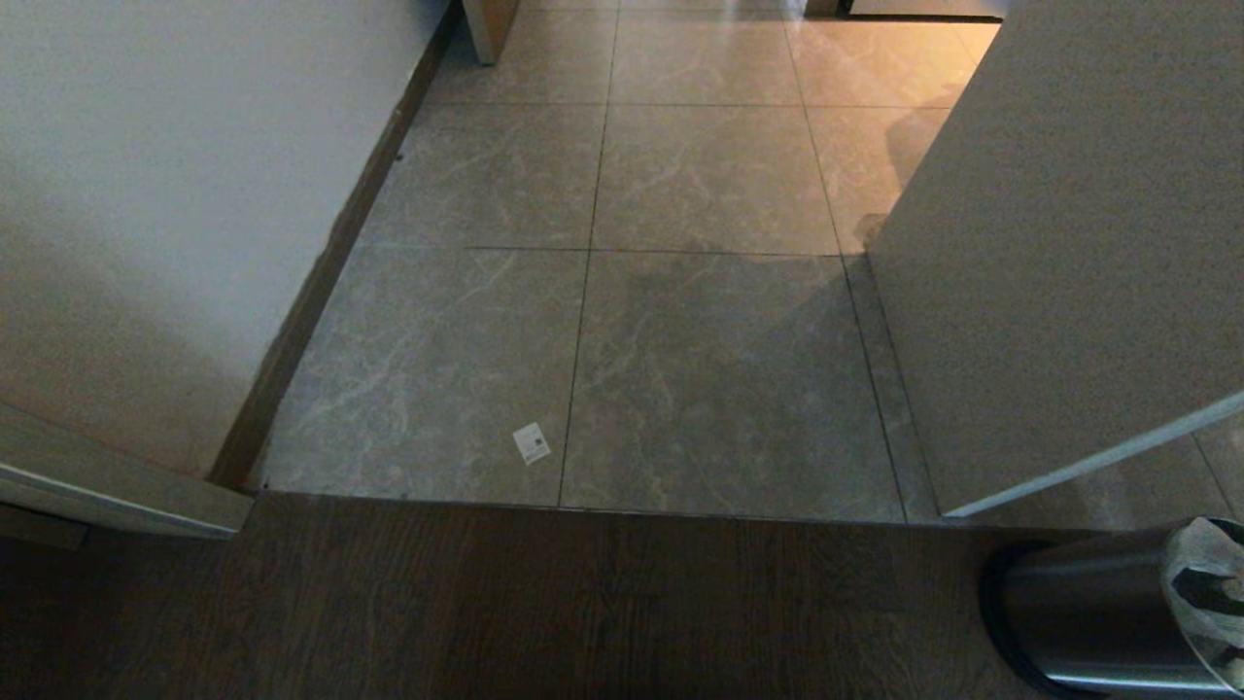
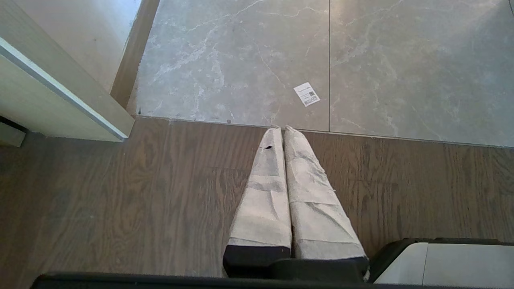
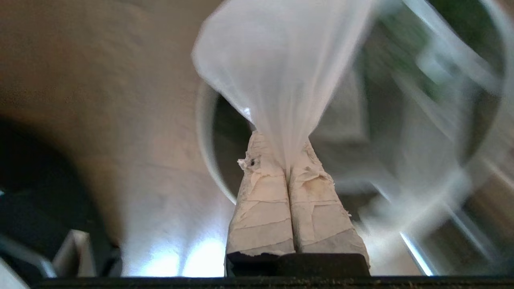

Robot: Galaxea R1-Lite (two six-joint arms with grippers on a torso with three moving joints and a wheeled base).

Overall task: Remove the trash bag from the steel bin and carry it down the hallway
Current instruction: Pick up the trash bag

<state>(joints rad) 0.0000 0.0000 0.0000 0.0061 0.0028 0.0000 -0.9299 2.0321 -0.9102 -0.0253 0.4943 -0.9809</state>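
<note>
Trash bag point(image 3: 281, 80), thin white plastic, is pinched between the right gripper point(image 3: 287, 164)'s taped fingers, directly above the round brushed-steel bin point(image 1: 1088, 612). Grasp looks made; next comes a straight lift clear of the rim.

Looks like the inside of a home or flat, at a doorway between a room and a corridor. Near: dark wood-grain plank floor point(image 1: 486, 603), ending at a straight threshold. Beyond: the hallway point(image 1: 700, 175), laid with glossy grey-beige marbled tiles, running far ahead between a white wall point(image 1: 146, 194) with a dark baseboard point(image 1: 321, 282) on the left and a pale panel, perhaps an open door point(image 1: 1069, 243), on the right. Small white printed label point(image 1: 531, 443) stuck to a tile just past the threshold. At near right, the steel bin point(image 1: 1088, 612) of brushed metal with a black base, standing on the wood floor, a household sort of bin.
</note>
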